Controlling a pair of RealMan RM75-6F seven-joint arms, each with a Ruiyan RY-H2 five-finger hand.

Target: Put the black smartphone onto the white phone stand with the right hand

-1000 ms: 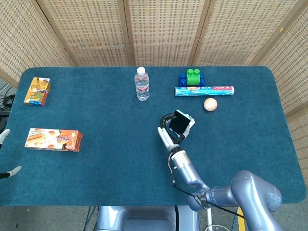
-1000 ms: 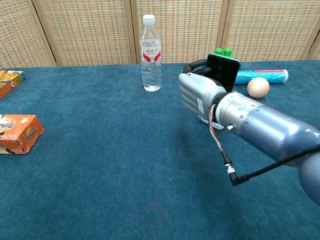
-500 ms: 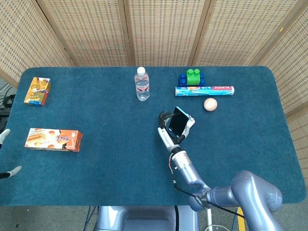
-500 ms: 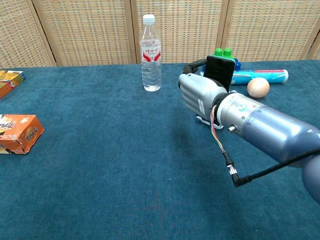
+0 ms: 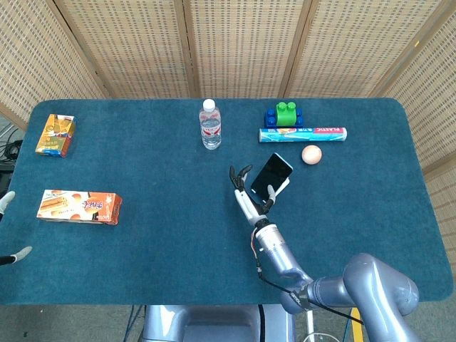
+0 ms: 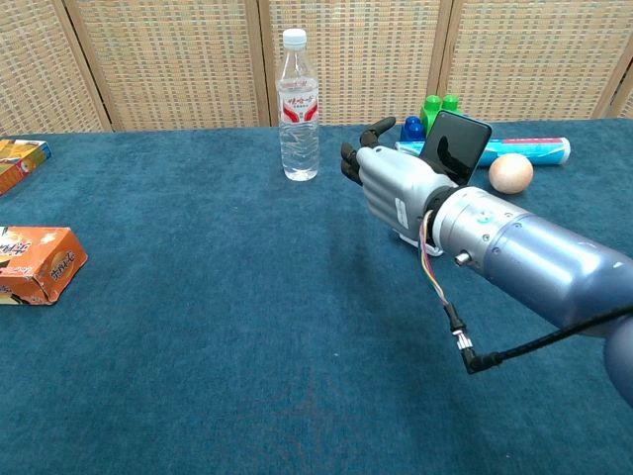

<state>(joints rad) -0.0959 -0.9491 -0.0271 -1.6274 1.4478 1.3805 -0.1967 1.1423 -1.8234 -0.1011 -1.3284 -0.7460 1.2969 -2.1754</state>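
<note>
The black smartphone (image 5: 271,174) (image 6: 460,142) leans tilted on the white phone stand (image 5: 283,187), of which only a white edge shows at the phone's lower right. My right hand (image 5: 251,196) (image 6: 396,183) is just left of the phone. Its fingers (image 5: 239,177) are spread away from the phone, and only the thumb lies close against the phone's lower edge. In the chest view the hand hides the stand. My left hand (image 5: 8,224) shows only as pale fingertips at the far left edge of the head view, apart and holding nothing.
A water bottle (image 5: 210,125) (image 6: 299,104) stands behind the hand to the left. An egg (image 5: 311,154) (image 6: 510,173), a plastic-wrap roll (image 5: 303,134) and green-blue blocks (image 5: 283,115) lie behind the phone. Two orange boxes (image 5: 78,206) (image 5: 55,135) sit at the left.
The right hand's fingers, which were wrapped around the phone, have spread off it. The phone has tipped to the right and back and now leans on the stand.
</note>
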